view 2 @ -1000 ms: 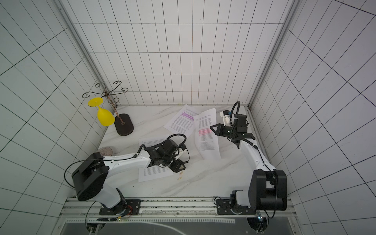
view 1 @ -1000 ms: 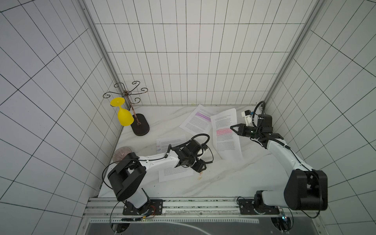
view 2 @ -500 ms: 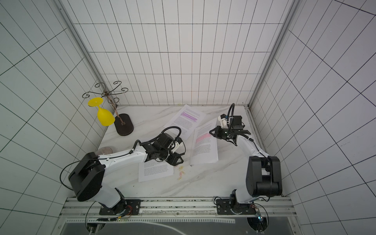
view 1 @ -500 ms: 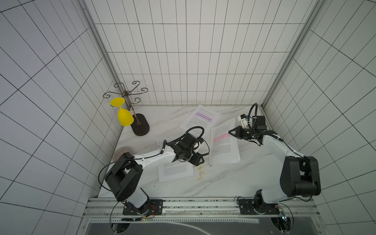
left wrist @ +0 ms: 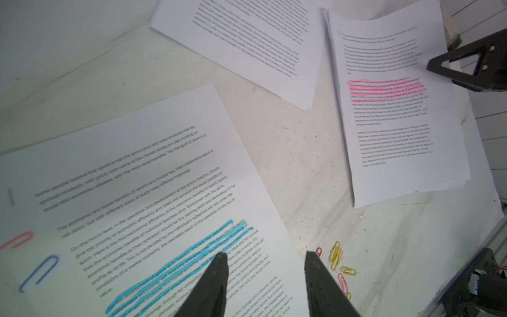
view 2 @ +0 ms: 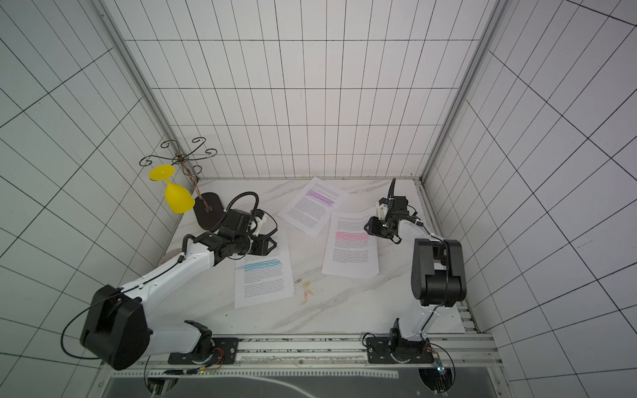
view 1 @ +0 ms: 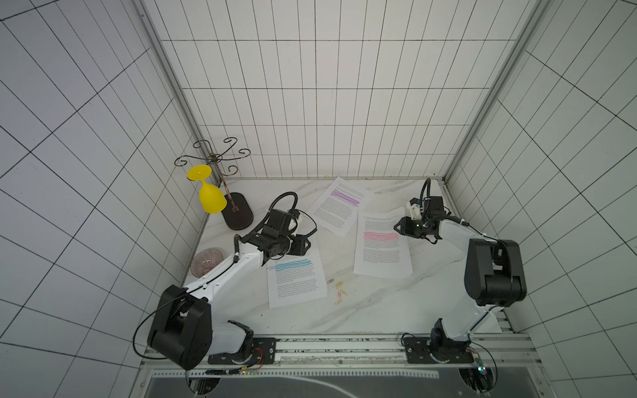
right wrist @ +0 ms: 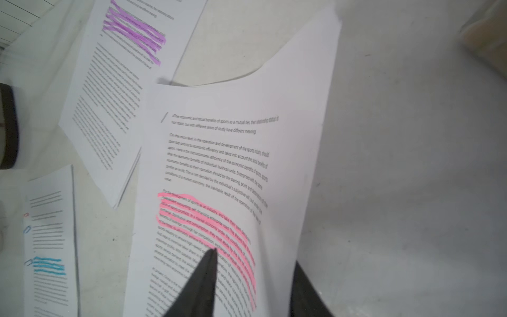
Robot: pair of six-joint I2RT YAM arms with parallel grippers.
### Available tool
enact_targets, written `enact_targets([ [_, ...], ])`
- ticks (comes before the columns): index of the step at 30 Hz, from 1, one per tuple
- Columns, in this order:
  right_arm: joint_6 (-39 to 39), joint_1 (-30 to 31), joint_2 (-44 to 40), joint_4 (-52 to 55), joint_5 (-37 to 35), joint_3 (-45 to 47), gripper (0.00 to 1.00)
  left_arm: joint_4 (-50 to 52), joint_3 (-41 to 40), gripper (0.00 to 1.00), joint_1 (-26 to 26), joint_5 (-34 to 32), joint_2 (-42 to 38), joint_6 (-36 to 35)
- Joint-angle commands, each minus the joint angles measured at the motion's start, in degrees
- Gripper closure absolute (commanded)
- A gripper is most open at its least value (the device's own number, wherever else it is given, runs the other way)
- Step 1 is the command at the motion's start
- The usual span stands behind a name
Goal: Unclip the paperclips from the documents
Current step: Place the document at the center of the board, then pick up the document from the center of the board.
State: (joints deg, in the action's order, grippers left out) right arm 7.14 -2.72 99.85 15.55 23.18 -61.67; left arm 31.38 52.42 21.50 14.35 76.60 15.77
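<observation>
Far left, wire rack (view 1: 213, 160) with a yellow glass (view 1: 211, 200) hanging upside down from it, mouth downward. Below it, against the wall, a small ribbed pinkish bowl (view 1: 206, 263) sits on the table (view 1: 379, 310), partly hidden by the left arm; contents can't be made out. Left end effector (left wrist: 264, 256) hovers over the upper part of the blue-band document (view 1: 296, 282), fingers moderately apart with nothing between them. That document lies flat; in the left wrist view a pink clip (left wrist: 17, 240) and a blue clip (left wrist: 39, 271) sit on its edge. Just right of it, loose paperclips (view 1: 339, 291), yellow and pink-red, lie in a small scatter on the bare table, between this document and the pink-band one. Toward the back, the purple-band document (view 1: 336, 206) lies flat at an angle; no clip can be made out on it. Right of that, the pink-band document (view 1: 382, 248) overlaps its corner, and its far corner curls up off the table. Right end effector (right wrist: 253, 258) is at this document's right edge, fingers parted wide; one finger is over the page and the other beside the edge, not pinching the paper.
</observation>
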Motion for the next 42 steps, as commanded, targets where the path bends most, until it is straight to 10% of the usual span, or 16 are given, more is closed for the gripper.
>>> enact_targets([
  [1,-3.3,-1.4,0.8,3.8,-9.2,-9.5,0.28,4.4,1.4,0.54,-5.7,-6.7,0.0,1.4],
  [10,1.7,4.6,-8.1,3.1,-8.9,-11.4,0.21,4.5,3.7,0.48,-16.4,-18.2,4.8,-0.3],
  [24,7.4,33.0,0.3,3.0,1.8,-11.3,0.25,-7.9,1.3,0.41,-22.1,-7.3,17.6,2.4],
  [42,13.1,42.0,21.1,4.9,8.9,-21.1,0.34,-13.8,-3.4,0.28,-22.4,4.6,22.9,5.8],
])
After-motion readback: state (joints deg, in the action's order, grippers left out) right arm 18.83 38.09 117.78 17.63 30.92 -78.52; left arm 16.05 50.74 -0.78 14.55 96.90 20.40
